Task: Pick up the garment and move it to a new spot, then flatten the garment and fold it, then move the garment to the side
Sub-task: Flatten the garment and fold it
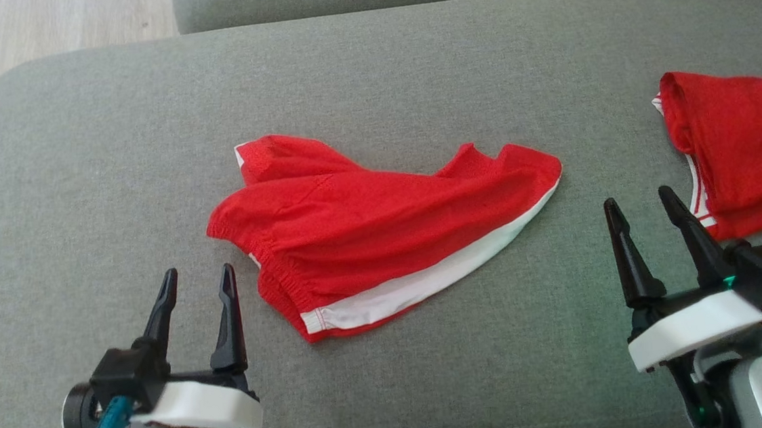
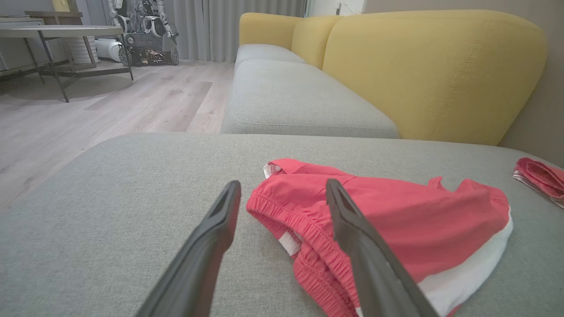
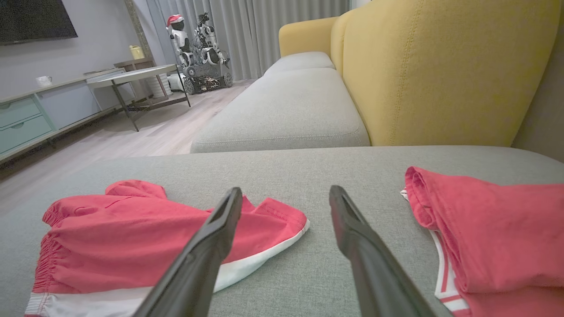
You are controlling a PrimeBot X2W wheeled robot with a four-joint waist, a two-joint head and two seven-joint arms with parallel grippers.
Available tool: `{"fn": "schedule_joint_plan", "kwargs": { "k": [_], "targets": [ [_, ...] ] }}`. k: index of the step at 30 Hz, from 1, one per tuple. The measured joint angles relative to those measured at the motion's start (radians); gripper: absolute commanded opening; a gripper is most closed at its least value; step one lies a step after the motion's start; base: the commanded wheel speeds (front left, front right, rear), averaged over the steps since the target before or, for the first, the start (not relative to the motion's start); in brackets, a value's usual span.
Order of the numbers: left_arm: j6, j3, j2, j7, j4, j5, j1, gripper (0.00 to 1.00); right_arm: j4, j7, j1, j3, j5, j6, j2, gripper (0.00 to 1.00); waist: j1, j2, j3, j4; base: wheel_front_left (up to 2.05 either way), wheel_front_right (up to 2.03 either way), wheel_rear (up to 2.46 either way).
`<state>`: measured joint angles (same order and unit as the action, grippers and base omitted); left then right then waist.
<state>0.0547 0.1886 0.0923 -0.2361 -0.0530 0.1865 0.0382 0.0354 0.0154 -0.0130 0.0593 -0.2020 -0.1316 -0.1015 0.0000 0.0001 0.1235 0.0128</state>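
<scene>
The red garment (image 1: 382,234) with white trim lies rumpled mid-way across the grey sofa cushion (image 1: 80,197). The left pincer (image 1: 198,270) is near its left end and the right pincer (image 1: 637,195) to its right, both spread wide and empty. A second red garment (image 1: 743,145) lies further right, cut off by the picture's edge.

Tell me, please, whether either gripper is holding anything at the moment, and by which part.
Nothing is held: the left gripper and the right gripper are both open and clear of the red shorts.
</scene>
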Motion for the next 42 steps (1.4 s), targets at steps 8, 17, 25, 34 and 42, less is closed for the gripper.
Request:
{"fn": "schedule_joint_plan", "kwargs": {
  "k": [8,17,25,34,42],
  "targets": [
    [0.008,0.011,0.002,0.007,0.005,0.000,0.000,1.00,0.006,0.003,0.000,-0.002,0.000,0.000,0.006,1.00,0.0000,0.0000,-0.008,0.000,0.00,0.00,0.00],
    [-0.009,0.055,0.003,0.041,0.012,0.001,0.000,1.00,0.006,0.004,0.000,-0.002,0.000,0.000,0.007,1.00,0.0000,0.0000,0.002,0.007,0.00,0.00,0.00],
    [-0.083,0.140,-0.008,0.134,-0.079,0.080,-0.002,1.00,0.004,0.013,0.003,0.010,0.000,0.000,0.009,1.00,0.0000,0.0000,0.031,-0.001,0.00,0.00,0.00],
    [-0.112,0.160,-0.020,0.148,-0.189,0.139,-0.041,1.00,-0.001,0.013,0.010,0.005,-0.002,0.000,0.020,1.00,0.0000,0.0000,0.069,-0.018,0.00,0.00,0.00],
    [-0.144,0.186,-0.023,0.146,-0.241,0.168,-0.073,0.00,-0.019,0.012,0.028,-0.006,-0.009,0.000,0.022,1.00,0.0000,0.0000,0.087,-0.030,0.00,0.00,0.00]
  ]
}}
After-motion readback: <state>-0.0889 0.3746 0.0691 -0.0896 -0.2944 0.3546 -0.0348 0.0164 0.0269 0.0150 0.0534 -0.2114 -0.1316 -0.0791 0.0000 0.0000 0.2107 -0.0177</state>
